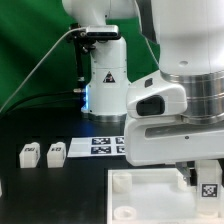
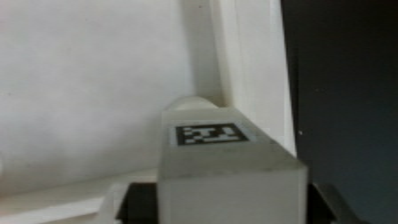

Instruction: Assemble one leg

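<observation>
The gripper point(image 1: 201, 181) is clamping the leg point(image 2: 221, 168) between its closed-in fingers, holding it upright in the panel's corner socket near the exterior view's right, seemingly screwing it in, which calls for a firm grip and turning in place

In the exterior view the robot arm point(image 1: 180, 90) fills the exterior view's right side. It hides one end of the marker board point(image 1: 104, 146) but leaves most of the gripper point(image 1: 203, 182) in view, while the white panel point(image 1: 140, 200) runs off the bottom edge and the tags on the two loose legs point(image 1: 30, 153) point(image 1: 57, 152) are too small to read. In the wrist view the leg point(image 2: 228, 175) is blurred, with one end cut off by the picture's edge, and the fingers point(image 2: 139, 203) show only as dark slivers beside it.
</observation>
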Robot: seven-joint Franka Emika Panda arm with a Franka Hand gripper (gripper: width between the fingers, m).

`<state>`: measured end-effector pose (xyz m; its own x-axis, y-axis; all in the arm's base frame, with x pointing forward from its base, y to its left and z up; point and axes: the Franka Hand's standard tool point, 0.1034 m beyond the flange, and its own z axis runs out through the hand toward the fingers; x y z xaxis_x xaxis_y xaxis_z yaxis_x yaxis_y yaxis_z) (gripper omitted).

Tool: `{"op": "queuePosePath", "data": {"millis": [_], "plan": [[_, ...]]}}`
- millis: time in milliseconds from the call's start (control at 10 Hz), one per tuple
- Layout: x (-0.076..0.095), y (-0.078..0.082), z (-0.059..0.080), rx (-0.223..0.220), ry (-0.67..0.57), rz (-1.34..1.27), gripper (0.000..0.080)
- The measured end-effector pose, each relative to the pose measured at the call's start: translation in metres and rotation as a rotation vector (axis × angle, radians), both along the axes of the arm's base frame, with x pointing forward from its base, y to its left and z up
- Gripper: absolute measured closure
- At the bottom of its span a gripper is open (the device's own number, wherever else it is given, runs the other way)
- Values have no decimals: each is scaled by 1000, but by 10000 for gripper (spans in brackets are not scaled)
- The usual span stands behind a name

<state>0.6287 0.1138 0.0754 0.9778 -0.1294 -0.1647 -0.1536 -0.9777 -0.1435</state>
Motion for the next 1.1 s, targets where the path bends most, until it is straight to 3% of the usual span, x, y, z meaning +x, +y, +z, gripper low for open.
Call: {"op": "queuePosePath", "data": {"millis": [200,500,700,1100], "plan": [[0,0,0,-10,12,-71,498],[-1,4,-3,-85,104,-604,499],[3,5,-4,-98,112,-929,499],[-1,5,-6,-101,112,-1258,500]]}}
